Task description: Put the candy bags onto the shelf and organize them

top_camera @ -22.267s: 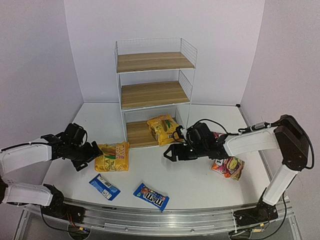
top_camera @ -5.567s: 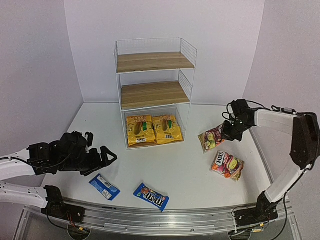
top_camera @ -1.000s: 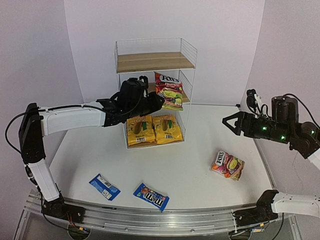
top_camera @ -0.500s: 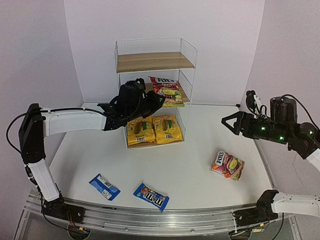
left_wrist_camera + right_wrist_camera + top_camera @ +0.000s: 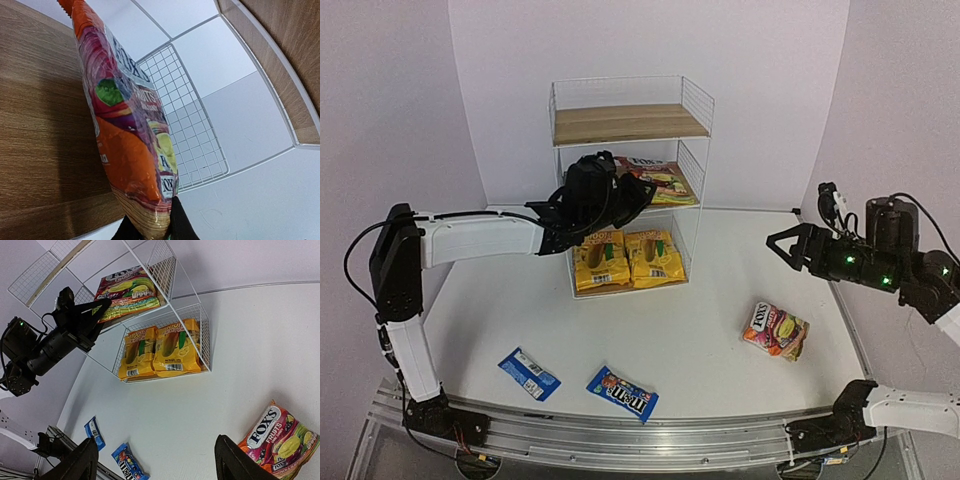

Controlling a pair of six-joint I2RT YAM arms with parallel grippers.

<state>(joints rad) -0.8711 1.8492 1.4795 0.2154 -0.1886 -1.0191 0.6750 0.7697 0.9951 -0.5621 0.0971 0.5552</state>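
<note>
My left gripper [image 5: 623, 197] is shut on the bottom seam of a red-pink candy bag [image 5: 656, 178], which lies tilted over the middle board of the white wire shelf [image 5: 620, 124]. In the left wrist view this bag [image 5: 125, 130] stretches away from the pinching fingertips [image 5: 177, 225] over the wood. Two yellow bags [image 5: 600, 258] [image 5: 656, 255] lie side by side on the bottom board. A second red-pink bag [image 5: 775, 330] rests on the table at the right. My right gripper [image 5: 790, 247] hangs open in the air above it, holding nothing.
Two blue packets [image 5: 529, 373] [image 5: 622, 391] lie near the table's front edge. The top board [image 5: 625, 122] holds nothing. Wire mesh [image 5: 185, 135] closes the shelf's right side beside the held bag. From the right wrist, my left arm [image 5: 50, 345] crosses in front of the shelf.
The left gripper has tipped the red-pink bag from upright down onto the middle board and pushed it further in. The right arm has risen.
</note>
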